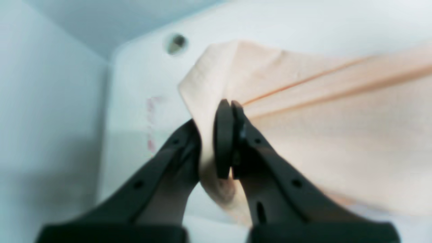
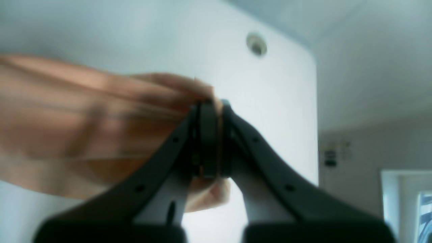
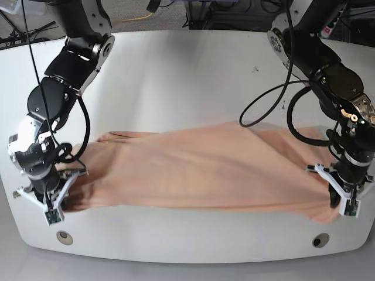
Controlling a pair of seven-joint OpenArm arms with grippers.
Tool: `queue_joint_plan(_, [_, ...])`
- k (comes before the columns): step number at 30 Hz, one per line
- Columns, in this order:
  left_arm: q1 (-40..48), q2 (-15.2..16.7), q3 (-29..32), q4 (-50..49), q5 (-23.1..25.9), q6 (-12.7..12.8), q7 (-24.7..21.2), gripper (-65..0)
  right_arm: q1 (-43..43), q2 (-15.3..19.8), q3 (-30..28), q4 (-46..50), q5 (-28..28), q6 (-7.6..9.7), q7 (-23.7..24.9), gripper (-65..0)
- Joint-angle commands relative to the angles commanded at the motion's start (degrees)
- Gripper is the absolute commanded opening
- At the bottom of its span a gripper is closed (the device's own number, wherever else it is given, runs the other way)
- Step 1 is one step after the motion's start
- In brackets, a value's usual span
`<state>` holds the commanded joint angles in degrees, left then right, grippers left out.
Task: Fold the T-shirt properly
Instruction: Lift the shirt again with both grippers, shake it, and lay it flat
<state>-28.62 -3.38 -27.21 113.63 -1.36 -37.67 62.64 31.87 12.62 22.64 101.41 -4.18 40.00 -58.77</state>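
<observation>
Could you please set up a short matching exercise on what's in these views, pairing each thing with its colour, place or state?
Things:
1. T-shirt
2. Table
3. Left gripper
4. Right gripper

Descriptions:
A. white
B. shut on cloth at the base view's left end
C. peach-pink, stretched between the arms
D. shut on cloth at the base view's right end

Pairs: 1-C, 2-A, 3-D, 4-B

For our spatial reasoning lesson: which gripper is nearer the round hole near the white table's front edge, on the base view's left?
Right. The right gripper, shut on the soft peach-pink T-shirt, sits just behind that hole; the left gripper holds the shirt's far end across the table.
</observation>
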Motion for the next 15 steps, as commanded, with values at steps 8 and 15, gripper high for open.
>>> queue_joint_plan(8, [-13.4, -4.0, 0.4, -0.3, 0.1, 1.8, 2.4, -64.9, 17.7, 3.3, -7.3, -10.8, 0.0, 0.0, -0.1, -65.0])
queue_joint_plan(15, [-26.4, -10.5, 2.6, -4.9, -0.3, 1.6, 3.3, -64.9, 31.7, 4.1, -14.3, -14.2, 0.0, 0.0, -1.5, -65.0])
